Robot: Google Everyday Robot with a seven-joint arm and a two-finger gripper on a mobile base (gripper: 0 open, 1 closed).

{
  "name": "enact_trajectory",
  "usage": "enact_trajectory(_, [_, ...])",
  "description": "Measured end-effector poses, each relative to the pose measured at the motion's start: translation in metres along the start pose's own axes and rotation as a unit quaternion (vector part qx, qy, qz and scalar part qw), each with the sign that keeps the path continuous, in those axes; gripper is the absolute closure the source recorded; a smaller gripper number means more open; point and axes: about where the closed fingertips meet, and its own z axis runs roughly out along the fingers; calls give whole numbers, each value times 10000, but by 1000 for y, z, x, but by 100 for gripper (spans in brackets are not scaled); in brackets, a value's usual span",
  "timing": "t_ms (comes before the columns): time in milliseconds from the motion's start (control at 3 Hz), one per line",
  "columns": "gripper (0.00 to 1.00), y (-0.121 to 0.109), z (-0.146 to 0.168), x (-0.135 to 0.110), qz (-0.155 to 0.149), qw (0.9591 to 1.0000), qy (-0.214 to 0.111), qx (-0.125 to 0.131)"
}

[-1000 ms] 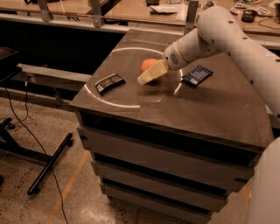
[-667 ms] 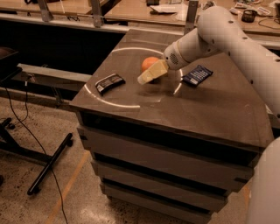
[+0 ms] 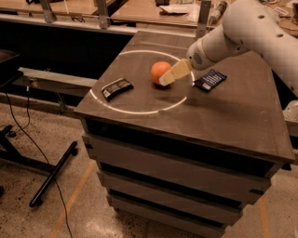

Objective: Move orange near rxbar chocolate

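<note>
Speckled floor fills the bottom of the frame, with a black stand lying across it at lower left. Just behind that rises the dark table with its stacked drawer fronts. On the near left of the tabletop lies the rxbar chocolate, flat, just inside the bright ring of light drawn across the surface. Further back, inside that ring and just above centre frame, sits the orange, resting on the table and clearly apart from the bar, with bare tabletop between them. And here's the change: the end effector has slid toward the right of the frame over the last second, so much more of the orange is showing, while the fruit itself has barely budged. The pale tip now sits against the orange's right flank, touching it or very nearly; whether it is set wide or narrow, I cannot tell from here. To me that means no carry is under way: the orange has yet to be brought leftward and forward to the bar, and the contact side suits a move that way. Just right of the end effector lies the dark blue packet, out of the path. Behind it the white arm sweeps in from the upper right, and wooden benches run along the top edge.
</note>
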Motion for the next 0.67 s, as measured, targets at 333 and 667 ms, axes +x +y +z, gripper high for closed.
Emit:
enact_trajectory(333, [0, -18, -41, 5, 17, 9979, -16, 646])
enact_trajectory(667, [0, -34, -41, 13, -42, 9959, 222, 881])
